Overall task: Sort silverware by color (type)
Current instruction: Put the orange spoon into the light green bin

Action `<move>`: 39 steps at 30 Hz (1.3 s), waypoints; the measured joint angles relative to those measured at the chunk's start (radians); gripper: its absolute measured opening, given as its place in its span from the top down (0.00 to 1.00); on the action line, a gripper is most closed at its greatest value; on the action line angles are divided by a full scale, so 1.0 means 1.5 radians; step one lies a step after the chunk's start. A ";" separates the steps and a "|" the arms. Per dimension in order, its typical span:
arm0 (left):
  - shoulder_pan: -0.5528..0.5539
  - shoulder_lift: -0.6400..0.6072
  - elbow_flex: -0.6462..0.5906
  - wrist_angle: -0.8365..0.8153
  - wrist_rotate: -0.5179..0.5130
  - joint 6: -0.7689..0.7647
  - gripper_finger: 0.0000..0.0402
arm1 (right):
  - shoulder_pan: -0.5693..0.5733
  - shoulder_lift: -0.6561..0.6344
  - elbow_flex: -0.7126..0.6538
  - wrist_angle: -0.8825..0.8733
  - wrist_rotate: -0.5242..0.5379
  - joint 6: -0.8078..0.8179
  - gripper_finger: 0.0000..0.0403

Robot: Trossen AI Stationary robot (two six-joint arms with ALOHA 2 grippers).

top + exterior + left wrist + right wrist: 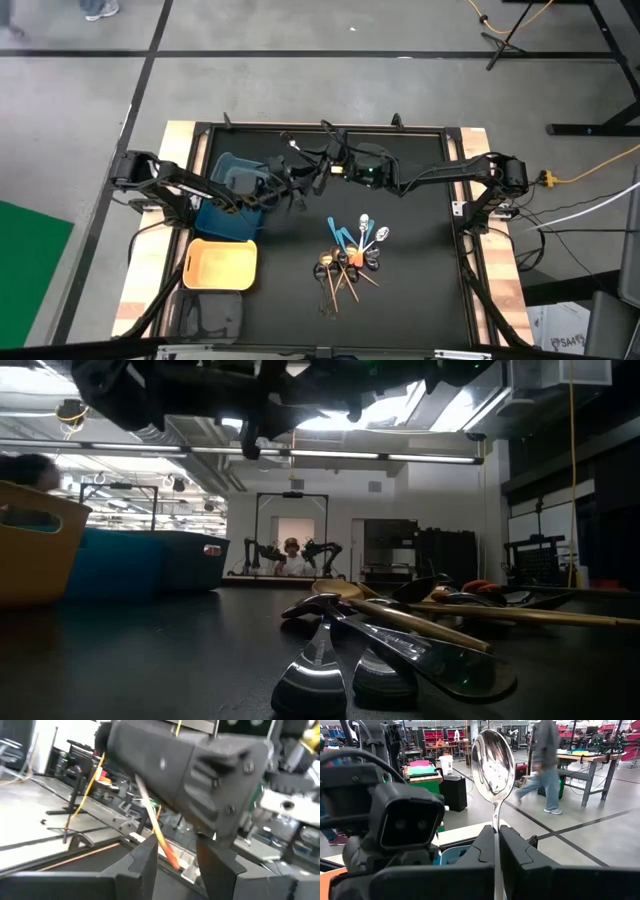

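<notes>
My right gripper (497,834) is shut on an orange-handled spoon, whose silver bowl (493,762) stands up past its fingers. Both grippers meet above the table's far middle, my right gripper (327,166) beside my left gripper (296,186), next to the blue bin (228,205). My left gripper (175,856) is open. Its fingers stand on either side of the spoon's orange handle end (168,851), and I see no touch. The other silverware (350,257), light blue, black, gold and orange-handled pieces, lies in a crossed pile on the table. My right gripper pinches the spoon's thin silver neck (495,822), just below the bowl, between its two shut fingers. The spoon is lifted clear of the table. Its bowl sticks out beyond the fingertips, and its orange handle (165,845) slants down toward my left gripper.
A yellow bin (220,265) sits nearer than the blue bin, and a grey bin (210,315) stands at the near left edge. In the low view the pile (400,630) fills the foreground. A person (547,765) walks on the floor beyond the table.
</notes>
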 joint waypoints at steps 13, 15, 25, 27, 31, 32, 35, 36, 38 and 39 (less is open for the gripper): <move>-0.002 0.000 0.001 -0.017 -0.007 -0.007 0.69 | 0.000 0.000 0.000 -0.017 -0.008 0.005 1.00; -0.002 0.000 0.001 -0.017 -0.007 0.005 0.69 | 0.000 0.000 0.000 -0.019 -0.017 0.005 1.00; -0.002 0.000 0.001 -0.033 -0.007 0.028 0.70 | 0.000 0.000 0.000 -0.046 -0.038 0.005 1.00; -0.002 0.000 0.001 -0.034 -0.007 0.029 0.72 | 0.000 0.000 0.000 -0.047 -0.038 0.005 1.00; -0.001 0.000 0.001 -0.034 -0.007 0.031 0.78 | 0.000 0.000 0.000 -0.047 -0.039 0.005 1.00; -0.001 0.000 0.001 -0.034 -0.007 0.034 0.80 | 0.000 0.000 0.000 -0.047 -0.039 0.005 1.00; -0.001 0.000 0.000 -0.034 -0.009 0.043 0.84 | 0.000 0.000 0.000 -0.047 -0.040 0.005 1.00; -0.001 0.000 0.000 -0.034 -0.009 0.043 0.85 | 0.000 0.000 0.000 -0.047 -0.040 0.005 1.00; -0.001 0.000 0.000 -0.034 -0.009 0.043 0.87 | 0.000 0.000 0.000 -0.047 -0.040 0.005 1.00; -0.001 0.000 0.000 -0.034 -0.009 0.043 0.87 | 0.000 0.000 0.000 -0.047 -0.040 0.005 1.00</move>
